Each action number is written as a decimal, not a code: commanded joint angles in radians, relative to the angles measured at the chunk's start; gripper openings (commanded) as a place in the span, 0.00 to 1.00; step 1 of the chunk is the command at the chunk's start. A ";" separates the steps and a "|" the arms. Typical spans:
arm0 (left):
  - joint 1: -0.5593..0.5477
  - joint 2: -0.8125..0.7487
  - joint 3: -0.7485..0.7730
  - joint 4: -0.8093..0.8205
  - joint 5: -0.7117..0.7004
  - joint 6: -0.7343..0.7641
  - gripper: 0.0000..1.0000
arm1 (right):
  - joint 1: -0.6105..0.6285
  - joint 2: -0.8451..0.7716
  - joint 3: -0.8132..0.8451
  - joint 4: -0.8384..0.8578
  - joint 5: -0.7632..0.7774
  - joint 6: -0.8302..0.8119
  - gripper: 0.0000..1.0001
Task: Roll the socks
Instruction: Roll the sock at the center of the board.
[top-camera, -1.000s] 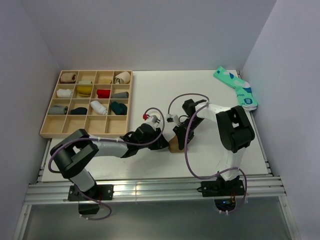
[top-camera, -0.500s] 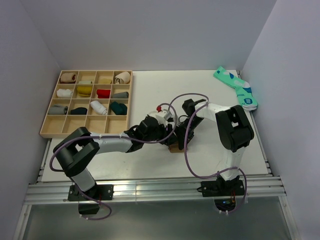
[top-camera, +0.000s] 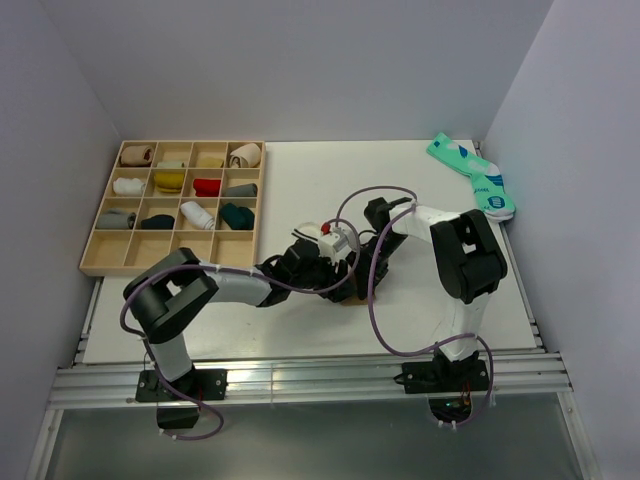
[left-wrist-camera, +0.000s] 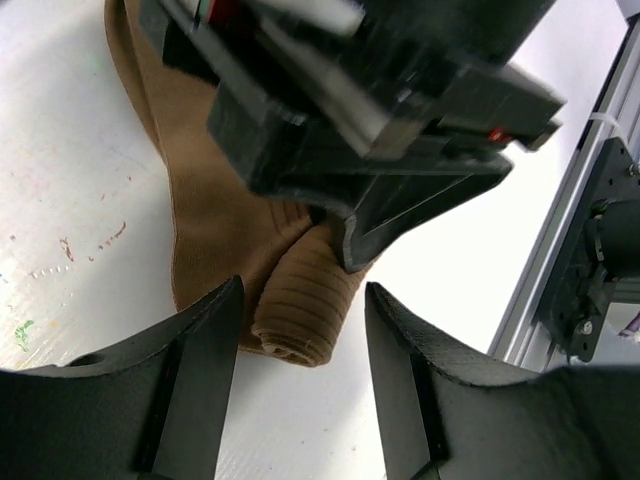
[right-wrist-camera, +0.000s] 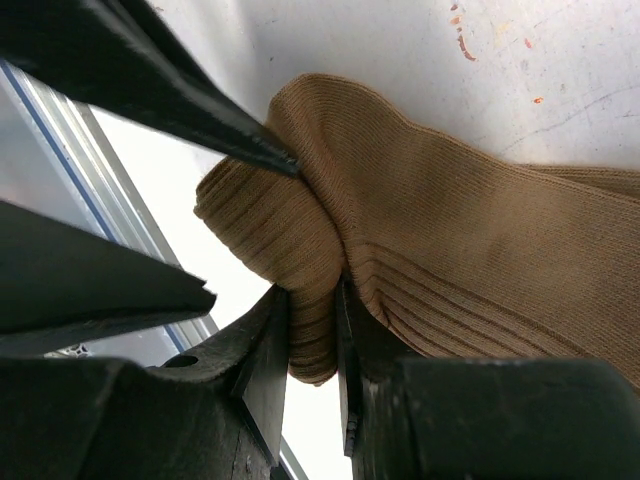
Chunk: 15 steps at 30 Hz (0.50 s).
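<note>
Our right gripper (right-wrist-camera: 312, 300) pinches the rolled end of the sock (right-wrist-camera: 430, 200) on the bench (top-camera: 300, 170); our left gripper (left-wrist-camera: 300, 305) stands open astride it. We should close squarely, keeping the roll tight.

We find the divided tray (top-camera: 160, 269) at the table's (top-camera: 330, 175) far left corner, the sock pair (top-camera: 475, 177) at its far right corner, and the long sock (left-wrist-camera: 220, 230) mid-table toward the near edge.

place: robot lab test cell | signs: bare white walls (top-camera: 300, 70) boxing a white table (top-camera: 330, 180) — aluminium mounting rail (top-camera: 310, 385)
</note>
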 joint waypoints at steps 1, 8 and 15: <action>0.000 0.019 -0.018 0.065 0.031 0.019 0.57 | -0.013 0.033 0.018 0.026 0.107 -0.018 0.09; 0.009 0.039 -0.029 0.077 0.030 0.019 0.56 | -0.014 0.033 0.016 0.021 0.107 -0.021 0.08; 0.015 0.043 -0.027 0.096 0.039 -0.016 0.39 | -0.014 0.038 0.012 0.035 0.121 -0.012 0.08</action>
